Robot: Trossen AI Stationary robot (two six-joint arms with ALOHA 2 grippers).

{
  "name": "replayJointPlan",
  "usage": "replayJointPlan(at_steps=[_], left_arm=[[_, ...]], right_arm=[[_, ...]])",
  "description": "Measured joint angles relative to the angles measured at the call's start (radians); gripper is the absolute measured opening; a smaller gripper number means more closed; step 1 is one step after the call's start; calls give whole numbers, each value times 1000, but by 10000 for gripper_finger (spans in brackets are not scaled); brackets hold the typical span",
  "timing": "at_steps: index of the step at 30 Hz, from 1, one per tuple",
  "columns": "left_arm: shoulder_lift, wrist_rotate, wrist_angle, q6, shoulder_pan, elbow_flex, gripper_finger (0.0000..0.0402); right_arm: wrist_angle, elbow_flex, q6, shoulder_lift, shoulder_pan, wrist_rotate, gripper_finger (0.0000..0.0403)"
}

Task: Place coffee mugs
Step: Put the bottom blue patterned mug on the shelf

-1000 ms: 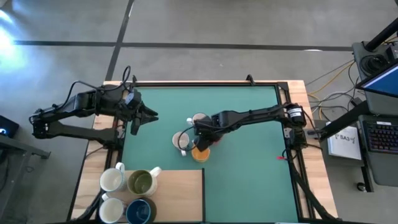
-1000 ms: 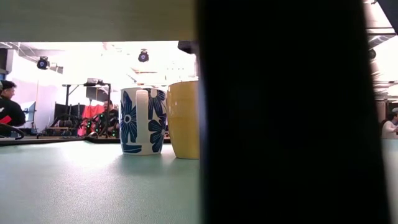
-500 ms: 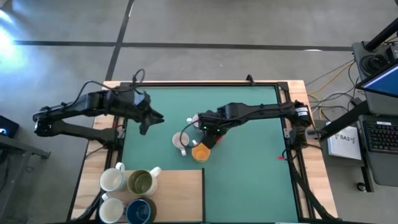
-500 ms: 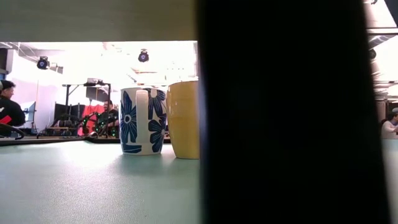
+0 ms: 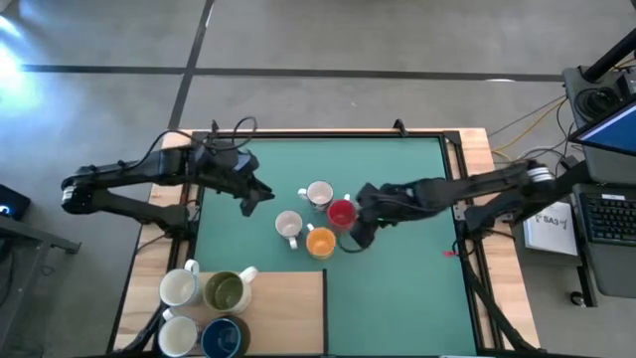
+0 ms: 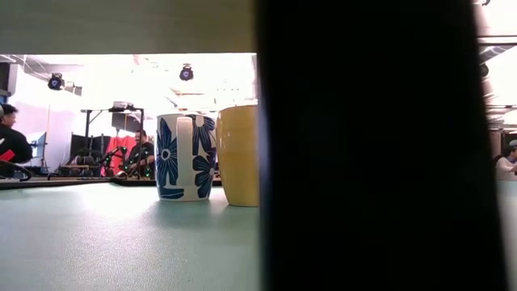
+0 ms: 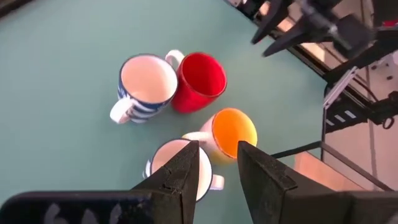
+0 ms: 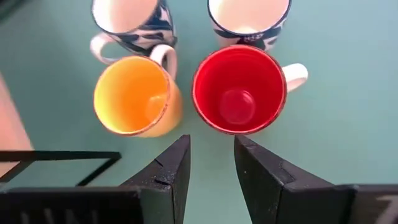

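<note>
Four mugs stand close together mid-table on the green mat: a white, blue-patterned mug (image 5: 318, 194), a red mug (image 5: 341, 213), another white mug (image 5: 288, 225) and an orange mug (image 5: 319, 241). All four show in the right wrist view, with the red mug (image 8: 239, 87) and orange mug (image 8: 134, 94) nearest. My right gripper (image 5: 356, 236) is open just right of the red and orange mugs, touching nothing. My left gripper (image 5: 260, 196) is open, left of the cluster and apart from the near white mug (image 7: 177, 168).
A wooden board (image 5: 288, 308) at the near left carries two white mugs (image 5: 179, 288), an olive-green mug (image 5: 225, 292) and a dark blue mug (image 5: 224, 338). The mat's right half lies bare. A dark shape (image 6: 363, 145) fills much of the low view.
My right gripper has drawn back from over the mug cluster toward the table's right edge, and the red mug now shows standing between the white and orange mugs. My left gripper has moved right, toward the mugs.
</note>
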Motion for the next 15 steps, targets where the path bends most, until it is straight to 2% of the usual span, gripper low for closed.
replayJointPlan(at_steps=[7, 15], left_arm=[[114, -1, 29, -105, -29, 0, 92], [242, -2, 69, -115, -78, 0, 92]], right_arm=[[295, -297, -11, -213, 71, 25, 111], [514, -560, 20, -376, 165, 31, 102]])
